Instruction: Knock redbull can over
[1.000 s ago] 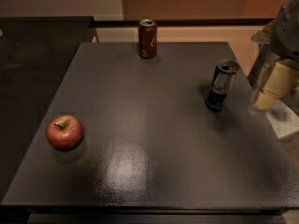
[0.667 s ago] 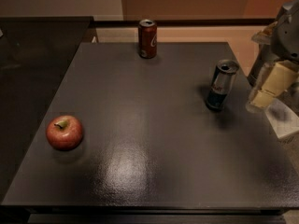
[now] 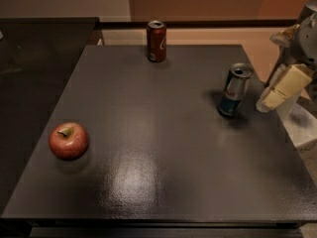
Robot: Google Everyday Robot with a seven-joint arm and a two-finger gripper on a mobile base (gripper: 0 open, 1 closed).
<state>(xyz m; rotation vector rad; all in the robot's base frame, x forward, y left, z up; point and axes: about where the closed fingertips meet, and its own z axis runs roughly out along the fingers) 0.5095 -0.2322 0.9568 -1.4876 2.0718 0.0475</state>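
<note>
The redbull can [image 3: 234, 91], slim, silver and blue with a small red mark, stands upright on the right side of the dark table [image 3: 158, 133]. My gripper [image 3: 277, 90], with cream-coloured fingers, hangs at the table's right edge, just to the right of the can and a short gap away from it. It holds nothing.
A dark red cola can [image 3: 156, 40] stands upright at the table's far edge. A red apple [image 3: 68, 141] lies near the left front. A darker counter [image 3: 34, 58] adjoins on the left. A white object [image 3: 302, 128] sits beyond the right edge, under the arm.
The gripper has shifted slightly left and down toward the redbull can. The can, cola can and apple have not moved.
</note>
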